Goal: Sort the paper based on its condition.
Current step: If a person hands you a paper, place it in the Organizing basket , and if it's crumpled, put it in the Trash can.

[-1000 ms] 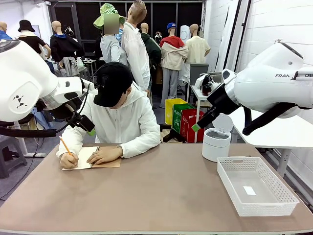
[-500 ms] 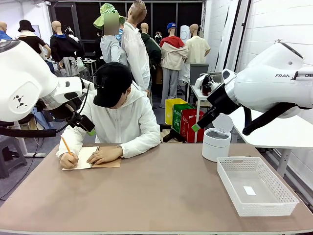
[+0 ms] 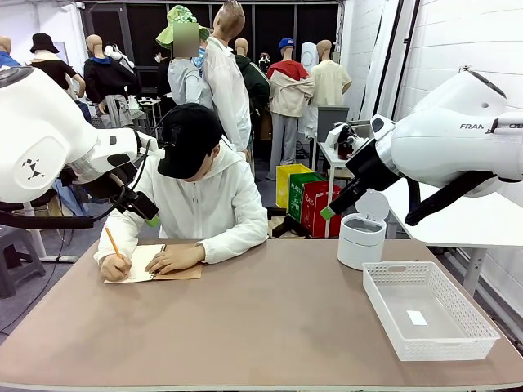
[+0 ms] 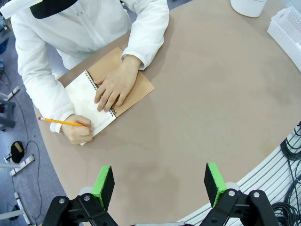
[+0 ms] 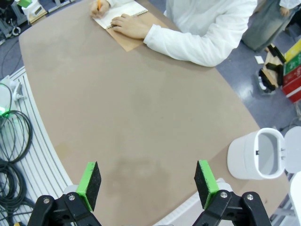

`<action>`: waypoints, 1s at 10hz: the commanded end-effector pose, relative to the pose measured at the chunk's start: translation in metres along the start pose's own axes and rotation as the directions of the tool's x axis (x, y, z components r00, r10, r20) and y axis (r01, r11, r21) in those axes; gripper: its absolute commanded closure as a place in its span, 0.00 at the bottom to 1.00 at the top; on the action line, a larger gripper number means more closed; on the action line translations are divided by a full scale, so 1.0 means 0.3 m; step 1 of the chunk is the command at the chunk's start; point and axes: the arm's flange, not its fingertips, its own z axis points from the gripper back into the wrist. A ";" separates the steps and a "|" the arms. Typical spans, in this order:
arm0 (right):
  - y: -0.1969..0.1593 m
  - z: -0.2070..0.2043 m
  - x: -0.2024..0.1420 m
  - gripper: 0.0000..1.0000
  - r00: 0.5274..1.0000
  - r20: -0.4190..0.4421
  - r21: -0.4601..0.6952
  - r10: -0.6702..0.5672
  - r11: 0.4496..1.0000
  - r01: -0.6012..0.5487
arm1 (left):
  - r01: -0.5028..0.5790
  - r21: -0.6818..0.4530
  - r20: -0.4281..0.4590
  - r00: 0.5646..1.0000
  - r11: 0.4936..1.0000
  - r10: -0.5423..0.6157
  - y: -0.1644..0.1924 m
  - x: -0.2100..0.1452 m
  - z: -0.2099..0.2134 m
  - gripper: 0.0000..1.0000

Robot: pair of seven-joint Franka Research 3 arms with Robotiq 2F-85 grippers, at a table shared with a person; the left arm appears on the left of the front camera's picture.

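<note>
Two grippers at a standstill above the brown table (image 3: 270, 327), both raised well clear of it. Along the left gripper (image 4: 159, 184): green pads spread wide, nothing between them, high over the left side. Along the right gripper (image 5: 147, 182): likewise fully open and empty, high over the right side. At far left, writing in progress: pencil (image 3: 109, 241) in one hand (image 3: 114, 266) of a person in a white hoodie, other hand (image 3: 173, 260) flat on a spiral notebook (image 3: 186, 273) with a brown cover. Paper (image 3: 140, 263) for sorting judged to be the white page under that pencil, apparently bound in the notebook and touched by both hands. At near right, a white mesh basket (image 3: 392, 306) holding just a small label (image 3: 417, 318). Beyond it, at far right, a white bin (image 3: 359, 243) with lid flipped up. Sorting apparently not yet begun. Likely trouble ahead: reaching in with hands on the page, risking a knock to fingers or pencil. Equally, pinching a thin sheet lying flat on the tabletop, risking a slip or a fresh crease and so spoiling the very condition to be judged. Lastly, misreading that condition and dropping the sheet in the wrong container.
</note>
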 end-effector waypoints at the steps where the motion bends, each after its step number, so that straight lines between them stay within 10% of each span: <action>1: 0.000 0.000 -0.002 0.00 1.000 -0.005 0.005 0.004 1.000 -0.004 | 0.001 0.000 -0.001 1.000 1.000 -0.001 0.001 -0.001 -0.001 0.00; 10: 0.000 0.000 -0.002 0.00 1.000 -0.005 0.005 0.004 1.000 -0.004 | 0.001 0.000 -0.001 1.000 1.000 -0.001 0.001 -0.001 -0.001 0.00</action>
